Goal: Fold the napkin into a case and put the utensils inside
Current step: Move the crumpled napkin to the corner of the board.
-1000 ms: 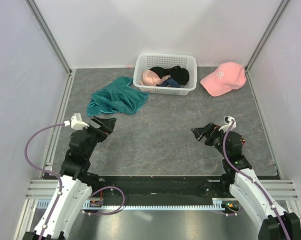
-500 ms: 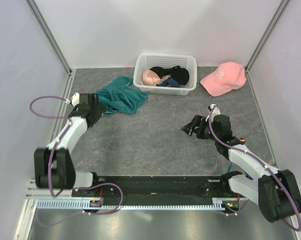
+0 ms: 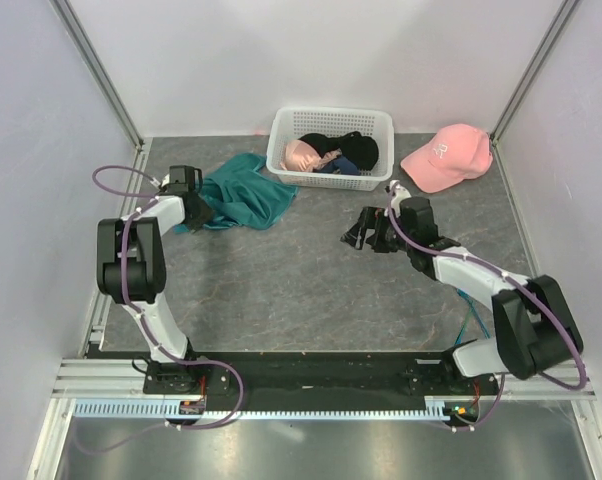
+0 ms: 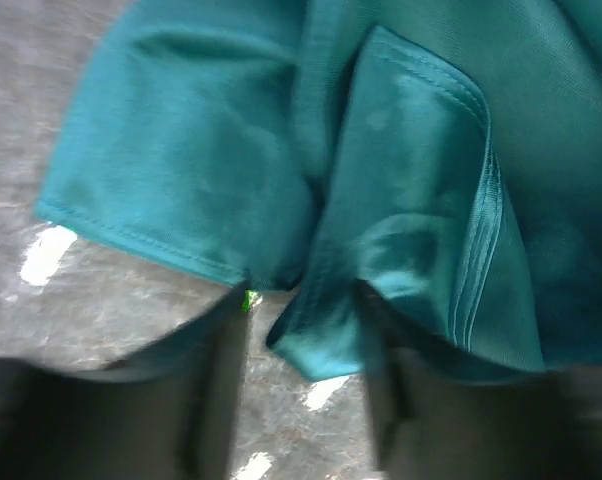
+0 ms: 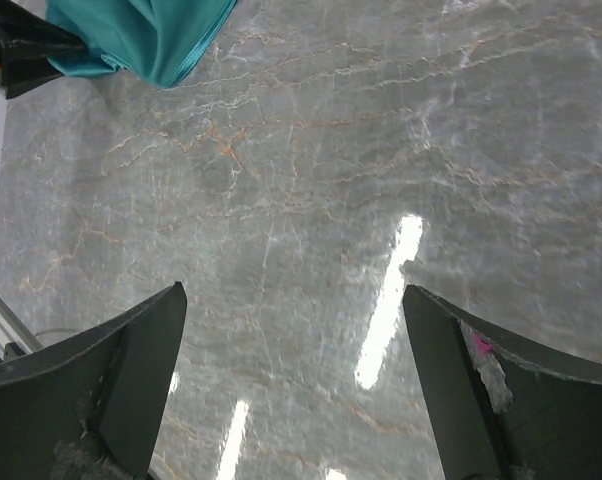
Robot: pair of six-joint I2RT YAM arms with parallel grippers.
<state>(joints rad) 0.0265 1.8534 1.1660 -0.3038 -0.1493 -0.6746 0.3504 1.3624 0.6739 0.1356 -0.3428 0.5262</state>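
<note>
The teal-green napkin (image 3: 239, 193) lies crumpled on the grey table at the back left, beside the basket. My left gripper (image 3: 194, 206) is at the napkin's left edge. In the left wrist view the napkin (image 4: 381, 150) fills the upper and right part of the frame, and one hanging corner sits between the blurred fingers of my left gripper (image 4: 301, 302), whose jaws stand apart. A tiny bright green speck (image 4: 249, 300) shows under the hem. The utensils show partly at the right of the table, beside my right arm. My right gripper (image 3: 357, 230) hovers wide open over bare table (image 5: 311, 180), with nothing between the fingers of that gripper (image 5: 293, 292).
A white lattice basket (image 3: 281, 128) with black and pink garments stands at the back centre. A pink cap (image 3: 446, 155) lies to its right. Pale walls close the table on three sides. The napkin's corner (image 5: 146, 40) shows at the top left of the right wrist view.
The left arm has stretched out to the napkin's left edge and its jaws have narrowed around a corner. The right arm has reached forward and left toward the table's middle, still open.
</note>
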